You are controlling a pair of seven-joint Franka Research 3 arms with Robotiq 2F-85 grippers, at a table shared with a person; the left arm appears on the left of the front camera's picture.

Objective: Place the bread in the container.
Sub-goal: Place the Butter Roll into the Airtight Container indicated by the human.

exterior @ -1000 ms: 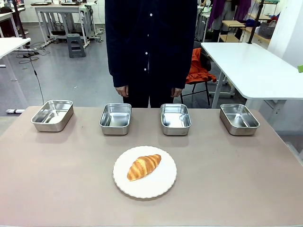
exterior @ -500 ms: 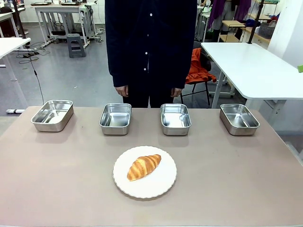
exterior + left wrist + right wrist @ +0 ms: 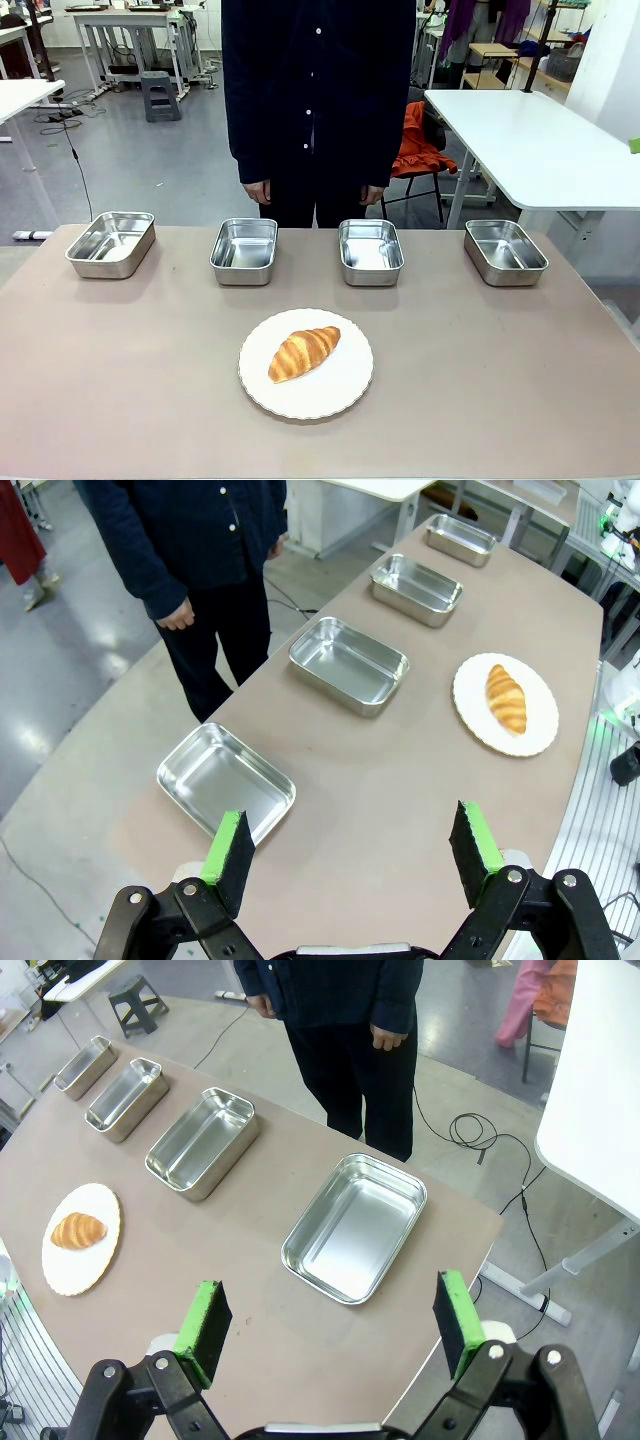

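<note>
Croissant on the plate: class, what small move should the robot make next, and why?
Probably lower the left tool, its jaws open, towards the bread. It lies untouched on the white plate, the four steel trays behind it are empty, and that tool hangs well away from it.

Bare table runs wide on both sides of the white plate, so the bread lies open from left, right and above. Along the far edge sits a row, all open-topped: outer left container, left-middle container, right-middle container, outer right container, with bare gaps between them. The person stands just past that edge, behind the middle pair, hands hanging low, off the table.
</note>
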